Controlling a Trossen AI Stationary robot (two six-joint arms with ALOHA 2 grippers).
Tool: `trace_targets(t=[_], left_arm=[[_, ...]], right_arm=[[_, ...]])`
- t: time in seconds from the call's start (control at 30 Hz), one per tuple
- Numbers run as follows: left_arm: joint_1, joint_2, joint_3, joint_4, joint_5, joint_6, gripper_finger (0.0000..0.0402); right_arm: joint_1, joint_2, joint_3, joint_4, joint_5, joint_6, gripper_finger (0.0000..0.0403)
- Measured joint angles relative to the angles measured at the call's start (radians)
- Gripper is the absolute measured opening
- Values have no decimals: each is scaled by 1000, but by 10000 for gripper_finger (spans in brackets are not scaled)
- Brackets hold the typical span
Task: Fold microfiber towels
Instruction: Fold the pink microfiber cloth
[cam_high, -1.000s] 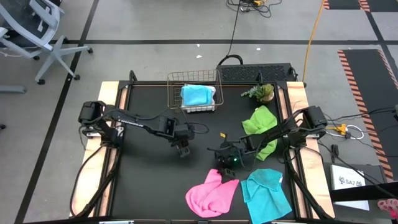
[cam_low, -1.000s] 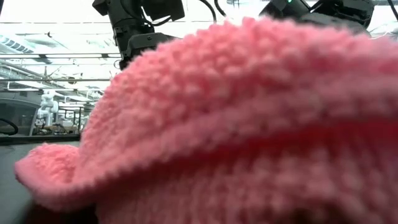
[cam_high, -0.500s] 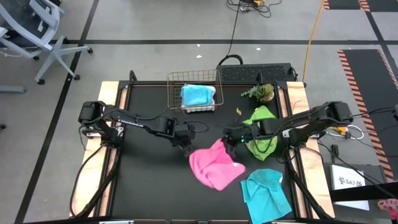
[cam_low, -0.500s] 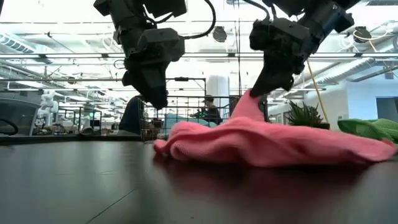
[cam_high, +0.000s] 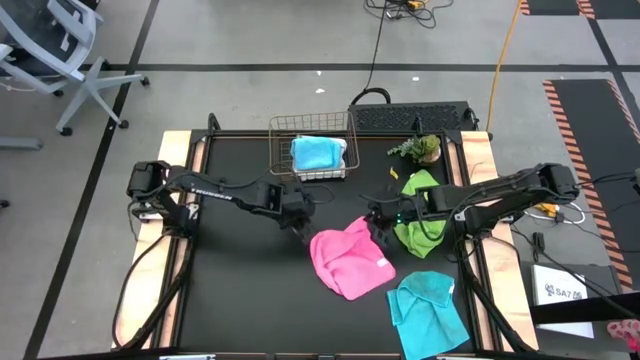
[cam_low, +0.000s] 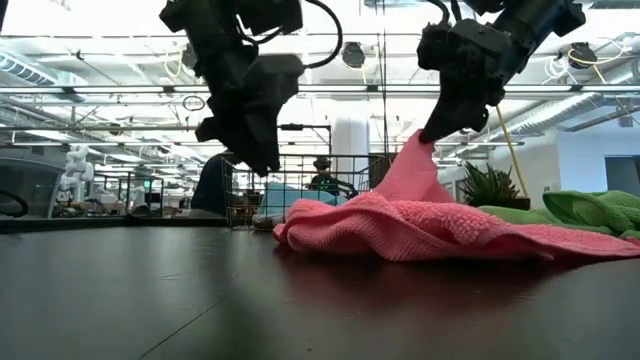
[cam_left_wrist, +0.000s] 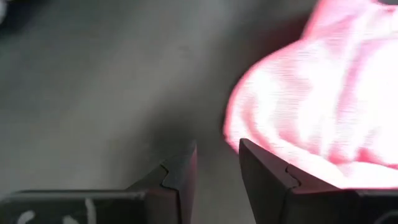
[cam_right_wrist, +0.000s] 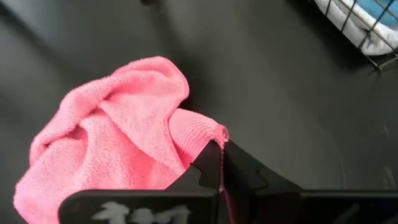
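- Right gripper (cam_high: 377, 222) was clamped tight on one corner of the pink square microfibre towel (cam_high: 350, 262); low view showed that corner lifted into a peak, rest of the cloth crumpled on the black table (cam_high: 240, 290).
- Left gripper (cam_high: 297, 222) hovered off the table at the towel's 10 o'clock edge, fingers (cam_left_wrist: 180, 177) a narrow gap apart, holding nothing; the cloth lay just beside them.
- Towel sat near table centre. Lime green towel (cam_high: 420, 215) lay bunched at its 2 o'clock, touching or nearly so; cyan-blue towel (cam_high: 428, 310) lay at its 4 o'clock.
- Copper wire basket (cam_high: 310, 155) at 12 o'clock held another cyan-blue cloth.
- Risk: the pinch is on a thin bit of hem; a quick pull could slip it free.
- Risk: with one corner held only, the towel may drag in a heap instead of spreading.
- Risk: the right arm passes over the green towel and could snag it.
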Motion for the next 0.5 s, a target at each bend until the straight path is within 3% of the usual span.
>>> trace_targets(t=[0.3,0.5], left_arm=[[2,110,0,77,127,-40,127],[3,156,-1,90,137,-86,171]], right_arm=[[0,0,0,-28,24,-1,0],[0,0,0,-29,24,-1,0]])
